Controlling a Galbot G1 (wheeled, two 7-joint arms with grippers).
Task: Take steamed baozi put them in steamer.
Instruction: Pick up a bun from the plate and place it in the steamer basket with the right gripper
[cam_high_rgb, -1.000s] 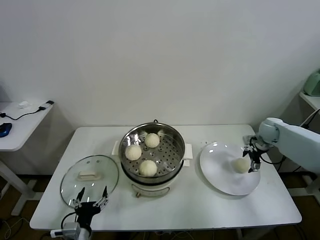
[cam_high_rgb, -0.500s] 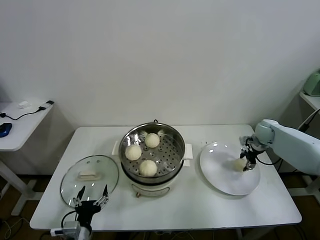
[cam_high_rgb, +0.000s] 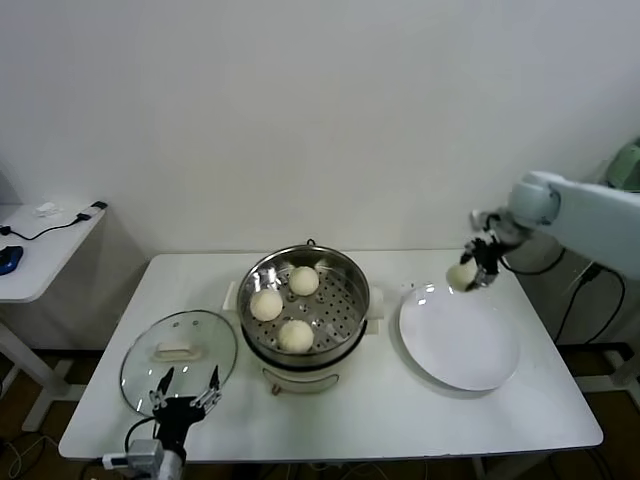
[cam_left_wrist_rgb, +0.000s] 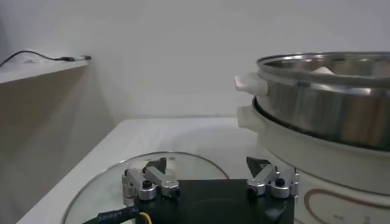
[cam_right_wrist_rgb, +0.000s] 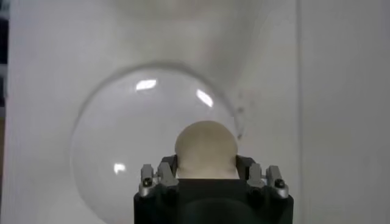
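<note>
Spread across the lower frame, a white surface. At centre, the steamer with three steamed baozi on its perforated tray. Right of centre, a bare white plate; lower left, a glass lid. Above the plate's upper edge, right hand clamped on a fourth baozi, lifted clear. At the bottom-left edge, left hand parked, fingers apart.

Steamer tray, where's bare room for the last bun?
Three buns fill the left side of the steamer tray; its right half, by the plate, is bare. The right gripper holds the fourth bun above the plate.
</note>
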